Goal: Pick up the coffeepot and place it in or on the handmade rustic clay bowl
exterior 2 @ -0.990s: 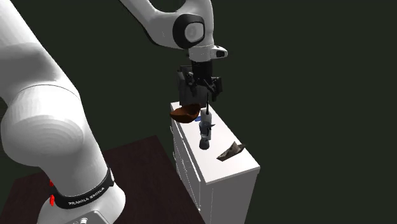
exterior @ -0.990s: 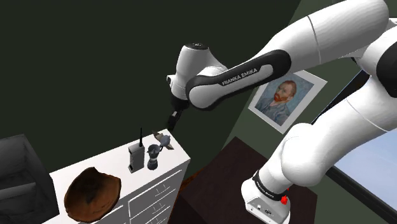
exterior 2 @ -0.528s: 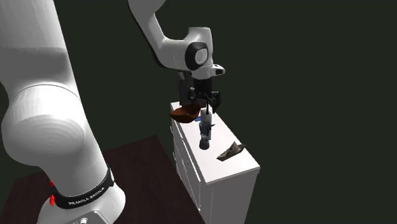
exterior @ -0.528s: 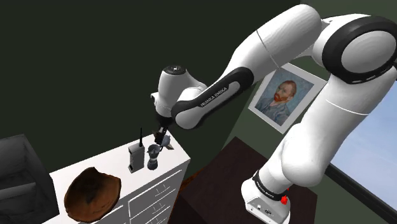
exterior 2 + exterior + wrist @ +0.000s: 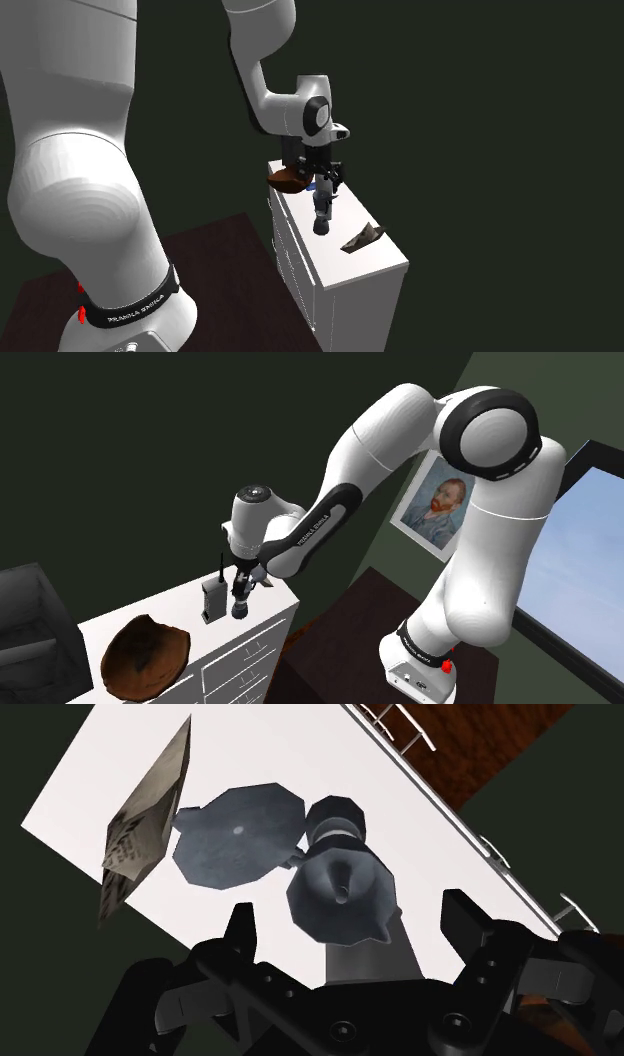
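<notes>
The jaws are spread apart astride the untouched coffeepot (image 5: 345, 899), stood on the white dresser (image 5: 165, 610) at two o'clock from the brown bowl (image 5: 145, 652) in the shoulder view, and should be lowered, centred, then closed.

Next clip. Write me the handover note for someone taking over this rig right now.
Gripper: open, low over the coffeepot, one of the fingers on each side, not touching it.
Coffeepot: upright on the white cabinet, lid hinged open.
Brown bowl: empty, at the cabinet's other end.
Done: approach only.
Left: close on the pot, lift, carry to the bowl, release.
</notes>
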Robot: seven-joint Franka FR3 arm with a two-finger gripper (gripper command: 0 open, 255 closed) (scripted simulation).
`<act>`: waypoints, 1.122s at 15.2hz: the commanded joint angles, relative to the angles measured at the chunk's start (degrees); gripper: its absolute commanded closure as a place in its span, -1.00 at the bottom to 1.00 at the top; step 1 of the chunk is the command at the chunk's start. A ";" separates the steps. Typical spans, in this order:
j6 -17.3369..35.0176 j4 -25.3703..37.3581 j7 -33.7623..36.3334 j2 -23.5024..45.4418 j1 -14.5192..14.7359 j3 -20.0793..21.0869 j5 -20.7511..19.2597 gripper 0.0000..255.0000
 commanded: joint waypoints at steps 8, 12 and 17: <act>3.22 1.31 1.96 4.58 1.33 -2.11 -2.75 -1.00; 3.21 1.31 1.96 4.57 1.32 -2.10 -2.75 -1.00; 3.22 1.31 1.96 4.58 1.32 -2.11 -2.75 1.00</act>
